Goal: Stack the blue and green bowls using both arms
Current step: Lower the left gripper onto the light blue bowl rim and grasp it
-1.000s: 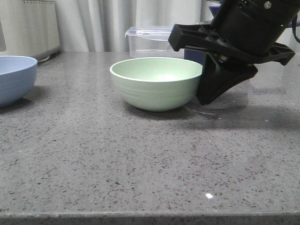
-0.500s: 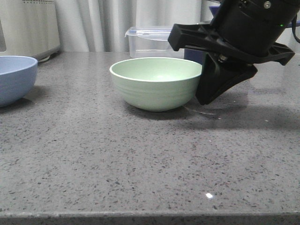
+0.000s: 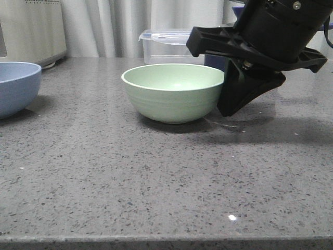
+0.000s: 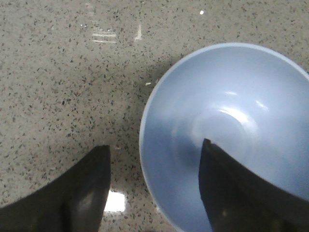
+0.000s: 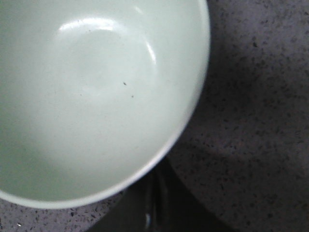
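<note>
Pale mint-green ridged bowl (image 3: 174, 92) sits mid-desk, right gripper (image 3: 229, 88) shut empty beside it; the periwinkle bowl (image 4: 227, 130) awaits the left gripper (image 4: 154, 186), coming down to straddle its wall, closing next.

text: none readable | labels: none | brands: none | numbers: none | signs: none

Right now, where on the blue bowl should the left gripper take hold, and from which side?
On the rim wall, from above. The blue bowl sits upright and open, and the left gripper is coming down to straddle its near rim, one finger inside, one outside, so closing there would probably pinch the thin wall.
</note>
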Action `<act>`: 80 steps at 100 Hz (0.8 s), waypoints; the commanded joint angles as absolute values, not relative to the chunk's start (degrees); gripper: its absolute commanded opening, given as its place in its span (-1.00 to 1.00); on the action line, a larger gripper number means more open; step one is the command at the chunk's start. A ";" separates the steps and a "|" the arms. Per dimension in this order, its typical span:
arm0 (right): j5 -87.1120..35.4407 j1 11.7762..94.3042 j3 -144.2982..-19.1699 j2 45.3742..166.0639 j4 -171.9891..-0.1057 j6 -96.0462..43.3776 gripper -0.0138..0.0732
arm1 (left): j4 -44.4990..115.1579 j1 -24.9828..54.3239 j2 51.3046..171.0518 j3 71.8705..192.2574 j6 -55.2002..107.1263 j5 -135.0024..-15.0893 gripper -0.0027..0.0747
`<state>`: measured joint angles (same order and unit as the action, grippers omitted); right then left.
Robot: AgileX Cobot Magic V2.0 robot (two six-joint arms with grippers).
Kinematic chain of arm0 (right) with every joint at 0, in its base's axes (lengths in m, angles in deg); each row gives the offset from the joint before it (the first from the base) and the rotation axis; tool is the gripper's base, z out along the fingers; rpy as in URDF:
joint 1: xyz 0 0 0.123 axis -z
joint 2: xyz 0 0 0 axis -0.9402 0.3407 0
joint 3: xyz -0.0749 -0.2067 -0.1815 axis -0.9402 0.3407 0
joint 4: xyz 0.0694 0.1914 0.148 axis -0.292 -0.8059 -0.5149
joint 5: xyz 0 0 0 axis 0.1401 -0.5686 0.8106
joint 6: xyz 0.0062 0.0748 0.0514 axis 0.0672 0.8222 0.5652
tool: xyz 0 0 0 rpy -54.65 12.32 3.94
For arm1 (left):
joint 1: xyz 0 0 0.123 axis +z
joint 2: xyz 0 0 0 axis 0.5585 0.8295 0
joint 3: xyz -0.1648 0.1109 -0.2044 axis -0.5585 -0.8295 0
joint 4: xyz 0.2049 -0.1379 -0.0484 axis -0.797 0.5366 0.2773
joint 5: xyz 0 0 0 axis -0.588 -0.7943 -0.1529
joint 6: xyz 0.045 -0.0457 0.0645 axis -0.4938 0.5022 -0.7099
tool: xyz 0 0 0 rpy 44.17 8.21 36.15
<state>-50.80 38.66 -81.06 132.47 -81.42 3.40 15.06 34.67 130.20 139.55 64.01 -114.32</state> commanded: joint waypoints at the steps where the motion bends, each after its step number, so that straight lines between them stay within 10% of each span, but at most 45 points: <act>1: -48.65 38.70 -82.61 130.72 -81.82 2.76 -0.78 | 15.48 34.44 131.27 142.92 64.72 -112.99 0.07; 53: -48.70 38.70 -82.61 130.72 -81.82 2.76 -0.78 | 15.48 34.44 138.71 144.63 64.72 -114.29 0.03; 80: -48.70 38.70 -82.61 130.72 -81.82 2.76 -0.78 | 15.48 34.44 138.71 144.63 64.72 -114.65 -0.98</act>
<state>-50.80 38.66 -81.06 132.47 -81.52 3.30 15.06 34.67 140.30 142.74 64.05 -115.83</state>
